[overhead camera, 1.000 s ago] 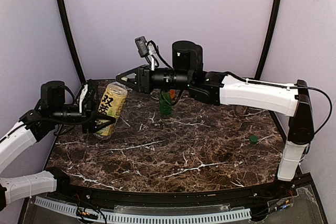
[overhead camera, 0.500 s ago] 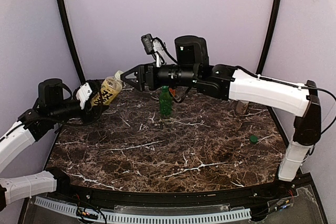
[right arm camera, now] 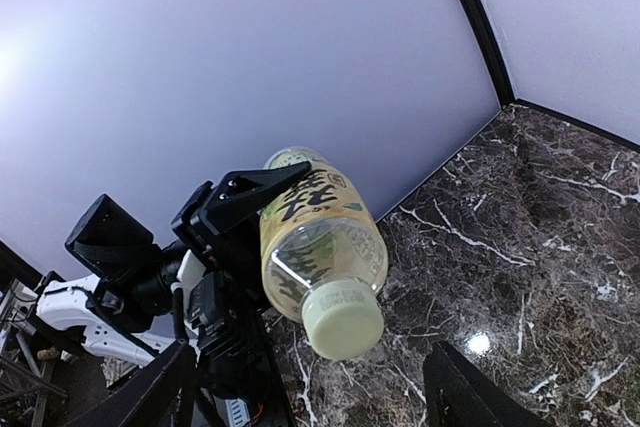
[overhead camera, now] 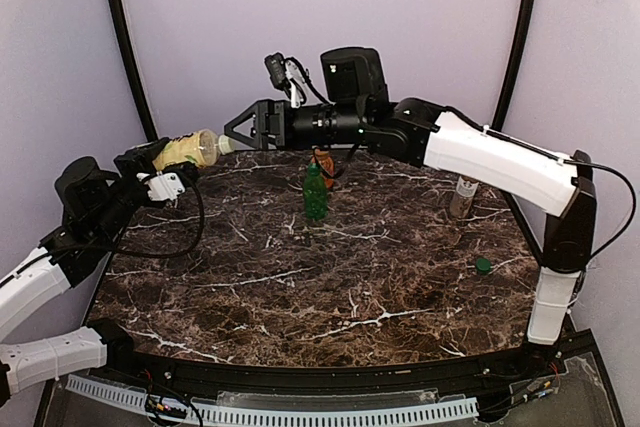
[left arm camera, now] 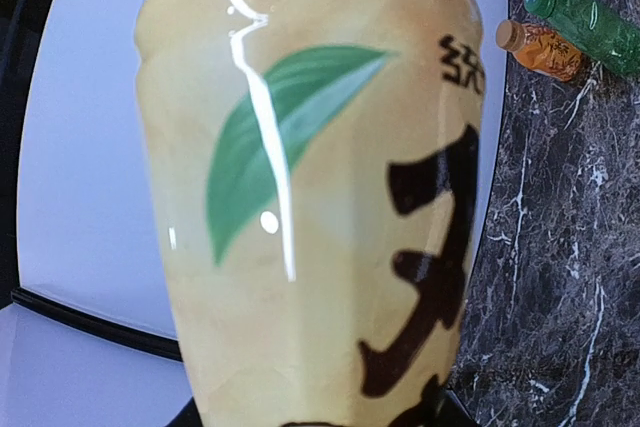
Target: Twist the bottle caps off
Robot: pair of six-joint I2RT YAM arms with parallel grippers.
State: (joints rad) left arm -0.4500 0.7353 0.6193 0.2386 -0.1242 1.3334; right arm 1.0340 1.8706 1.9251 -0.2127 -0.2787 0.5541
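My left gripper (overhead camera: pixel 163 158) is shut on the tall yellow bottle (overhead camera: pixel 187 149) and holds it nearly level above the table's back left corner. Its pale cap (overhead camera: pixel 226 144) points right. In the left wrist view the yellow bottle (left arm camera: pixel 300 197) fills the frame and hides the fingers. My right gripper (overhead camera: pixel 234 131) is open just beyond the cap (right arm camera: pixel 343 319). The cap lies between that gripper's (right arm camera: pixel 310 367) black fingers (right arm camera: pixel 462 395), apart from both. The green bottle (overhead camera: pixel 315 192) stands at the table's middle back, the orange bottle (overhead camera: pixel 324 161) right behind it. The clear bottle (overhead camera: pixel 461 197) stands at the back right.
A loose green cap (overhead camera: pixel 483 265) lies on the dark marble table (overhead camera: pixel 330 297) near its right edge. The purple back wall (overhead camera: pixel 320 27) and black corner posts (overhead camera: pixel 128 47) close in the back. The right arm (overhead camera: pixel 480 157) stretches across above the standing bottles.
The left arm swung the yellow bottle from tilted upright to almost level, up and back to the left. The right gripper rose a little and went from shut to open.
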